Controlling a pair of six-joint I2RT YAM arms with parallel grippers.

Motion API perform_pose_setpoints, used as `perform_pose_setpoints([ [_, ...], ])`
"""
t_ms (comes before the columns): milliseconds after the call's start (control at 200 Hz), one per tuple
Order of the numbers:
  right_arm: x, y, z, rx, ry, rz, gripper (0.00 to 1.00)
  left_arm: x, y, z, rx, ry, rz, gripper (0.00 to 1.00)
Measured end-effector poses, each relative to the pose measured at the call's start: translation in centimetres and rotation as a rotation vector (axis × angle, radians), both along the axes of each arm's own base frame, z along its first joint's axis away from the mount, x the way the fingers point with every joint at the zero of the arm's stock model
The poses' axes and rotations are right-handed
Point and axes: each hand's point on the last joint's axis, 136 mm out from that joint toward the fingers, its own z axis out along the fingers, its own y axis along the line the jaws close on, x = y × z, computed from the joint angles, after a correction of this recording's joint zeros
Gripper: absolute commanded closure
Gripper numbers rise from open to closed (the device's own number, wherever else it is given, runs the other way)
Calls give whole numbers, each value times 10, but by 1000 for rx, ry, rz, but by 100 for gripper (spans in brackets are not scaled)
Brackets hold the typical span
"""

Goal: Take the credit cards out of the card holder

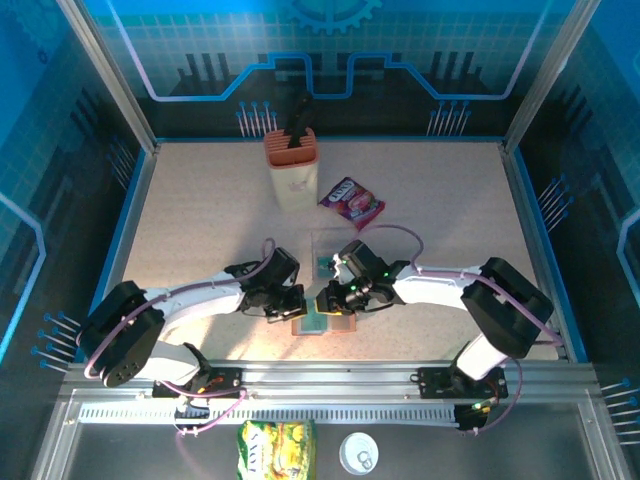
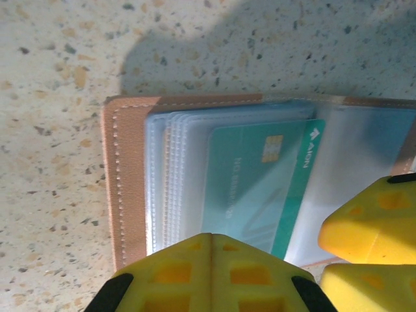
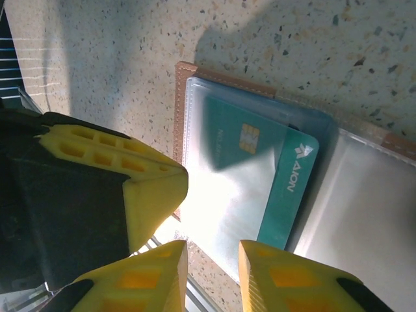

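Teal card (image 3: 260, 169) sits partly out of its sleeve in the open holder (image 2: 127, 195), flat on the table (image 2: 52, 97), centre-bottom of the top view. We judge the L gripper (image 2: 211, 266), jaws closed, pins the holder vs sliding. R gripper (image 3: 211, 273), jaws apart w/ nothing between, lines up on the card's lower edge.
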Motion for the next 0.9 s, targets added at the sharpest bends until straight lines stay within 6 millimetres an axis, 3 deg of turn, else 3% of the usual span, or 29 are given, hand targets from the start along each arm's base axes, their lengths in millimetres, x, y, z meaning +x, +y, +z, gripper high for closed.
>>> perform_pose_setpoints([
  [425,0,8,-12,23,44,4,74,-3,8,-8,39,4,11,100],
  [900,-3,-4,-20,-48,35,0,74,-2,9,-8,42,3,11,100],
])
